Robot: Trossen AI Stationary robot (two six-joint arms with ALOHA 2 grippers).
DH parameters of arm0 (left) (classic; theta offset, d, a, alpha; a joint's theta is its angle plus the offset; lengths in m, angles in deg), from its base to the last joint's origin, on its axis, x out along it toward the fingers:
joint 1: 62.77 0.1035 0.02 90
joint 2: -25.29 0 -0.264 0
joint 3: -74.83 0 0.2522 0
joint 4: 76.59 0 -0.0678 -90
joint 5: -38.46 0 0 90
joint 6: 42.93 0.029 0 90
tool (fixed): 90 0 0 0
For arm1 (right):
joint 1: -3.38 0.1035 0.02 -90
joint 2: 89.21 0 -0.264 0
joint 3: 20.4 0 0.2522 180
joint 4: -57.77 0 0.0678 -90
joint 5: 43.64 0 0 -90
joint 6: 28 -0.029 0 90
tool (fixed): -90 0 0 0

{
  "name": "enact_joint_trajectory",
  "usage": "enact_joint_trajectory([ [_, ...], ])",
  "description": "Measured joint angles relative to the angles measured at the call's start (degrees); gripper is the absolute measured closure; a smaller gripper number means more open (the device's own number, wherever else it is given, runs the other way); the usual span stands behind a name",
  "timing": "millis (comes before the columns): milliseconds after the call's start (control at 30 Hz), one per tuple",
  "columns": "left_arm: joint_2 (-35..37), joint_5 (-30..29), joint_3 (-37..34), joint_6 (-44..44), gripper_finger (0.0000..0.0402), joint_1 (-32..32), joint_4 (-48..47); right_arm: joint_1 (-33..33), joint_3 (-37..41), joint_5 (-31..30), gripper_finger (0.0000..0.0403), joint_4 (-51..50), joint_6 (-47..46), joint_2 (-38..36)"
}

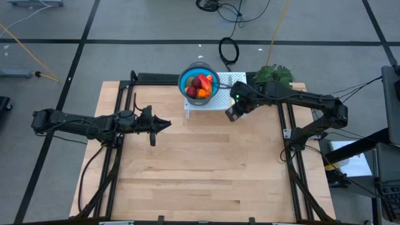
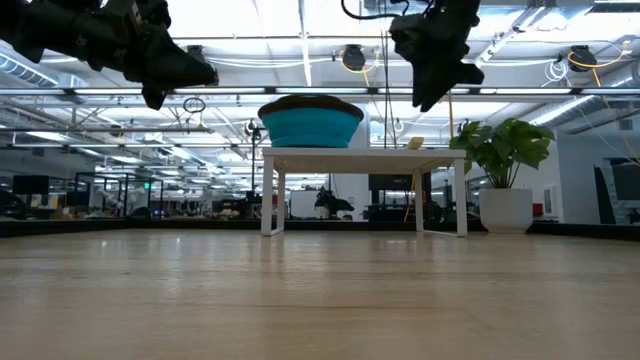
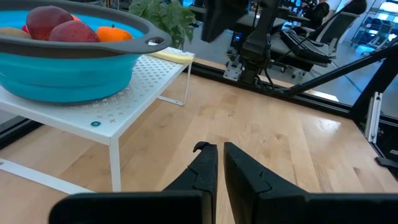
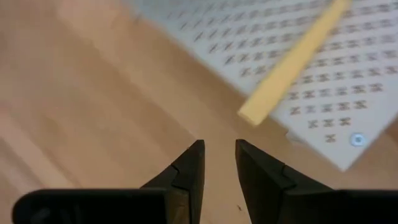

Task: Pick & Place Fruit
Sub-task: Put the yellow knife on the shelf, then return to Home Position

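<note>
The fruit [image 1: 199, 84] lies heaped in a blue bowl [image 1: 187, 80] with a dark rim. The bowl stands on a small white perforated stand [image 1: 215, 102] at the table's far middle. In the left wrist view, red pieces [image 3: 53, 25] and an orange one [image 3: 115, 32] show above the rim. My right gripper [image 1: 232, 114] hangs in the air by the stand's near right corner, pointing steeply down. Its fingers [image 4: 219, 149] are a little apart with nothing between them. My left gripper [image 1: 167, 124] waits shut [image 3: 221, 152] above the table's left middle, pointing right across the table, past the stand's near side.
A yellow-handled knife [image 4: 292, 62] lies on the stand's right part, beside the bowl. A leafy plant [image 1: 274, 75] in a white pot [image 2: 505, 210] stands past the table's far right corner. Bare wood [image 1: 206, 169] stretches from the stand to the near edge.
</note>
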Motion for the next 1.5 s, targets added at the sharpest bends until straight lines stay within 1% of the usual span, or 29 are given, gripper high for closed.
enact_joint_trajectory([
  [67,0.0,0.0,0.0,0.0,0.0376,0.0,0.0,1.2,0.1,1.3,0.0316,-0.3,4.0,0.1],
  [133,0.0,0.0,0.0,-0.1,0.0376,0.0,0.0,2.2,0.8,1.3,0.0316,0.3,6.5,0.4],
  [300,0.0,0.0,0.0,-1.1,0.0376,0.0,0.0,2.2,5.1,1.4,0.0316,1.6,8.7,0.5],
  [367,0.0,0.0,0.0,-2.0,0.0376,0.0,0.0,2.2,6.6,2.4,0.0316,2.6,9.7,0.5],
  [500,0.0,0.0,0.0,-2.6,0.0376,0.0,0.0,2.2,8.2,2.8,0.0316,5.2,10.5,0.5],
  [667,0.0,0.0,0.0,-2.6,0.0376,0.0,0.0,1.3,8.6,2.6,0.0316,8.0,11.9,0.5],
  [1067,0.0,-0.1,0.0,-2.8,0.0376,0.0,0.0,-2.2,8.6,2.5,0.0316,9.5,14.8,0.5],
  [1333,0.0,-0.1,0.0,-2.7,0.0376,0.0,0.0,-3.4,8.6,2.7,0.0316,11.1,15.8,0.5],
  [1400,0.0,-0.1,0.0,-2.7,0.0376,0.0,0.0,-3.4,8.6,3.6,0.0316,11.7,16.0,0.5],
  [1500,0.0,-0.1,0.0,-3.5,0.0376,0.0,0.1,-2.5,8.6,7.3,0.0316,12.8,17.7,-0.3],
])
